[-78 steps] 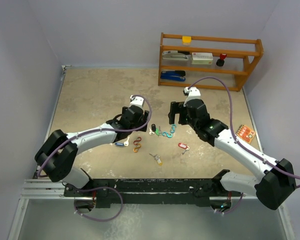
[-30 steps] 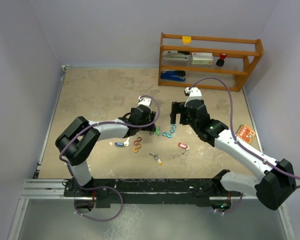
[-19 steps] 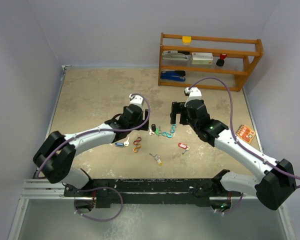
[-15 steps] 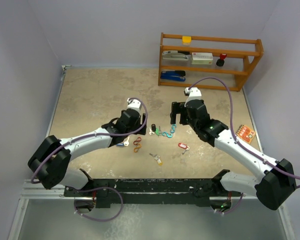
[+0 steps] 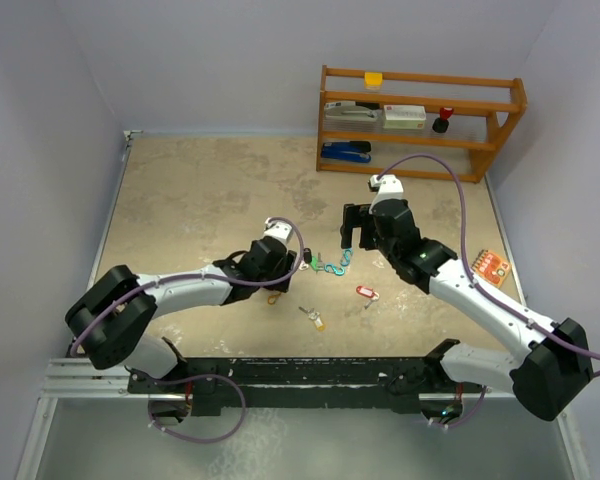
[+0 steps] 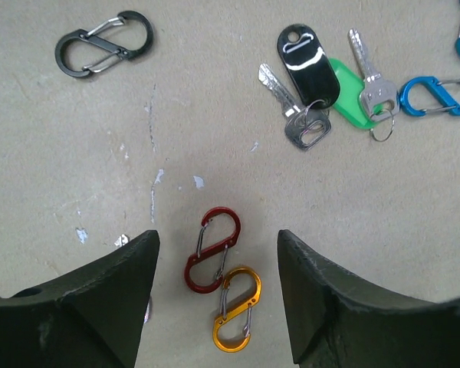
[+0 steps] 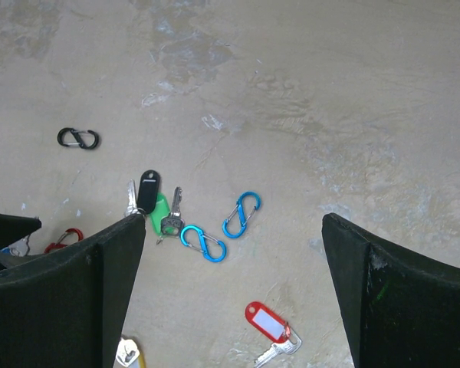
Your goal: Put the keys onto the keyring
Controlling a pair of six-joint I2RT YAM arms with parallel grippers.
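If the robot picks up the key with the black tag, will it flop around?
Probably. The black tag joins its key only through a thin ring, so one would likely dangle. Both look small and flat, so probably light. The tag's shiny plastic might slip when pinched.

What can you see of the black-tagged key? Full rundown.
The black-tagged key lies flat on the table, with nothing gripping it. Its tag is a glossy black oval of plastic with a slot hole at one end. A thin wire ring joins it to a small silver key lying beside it. The tag's edge overlaps a green tag.
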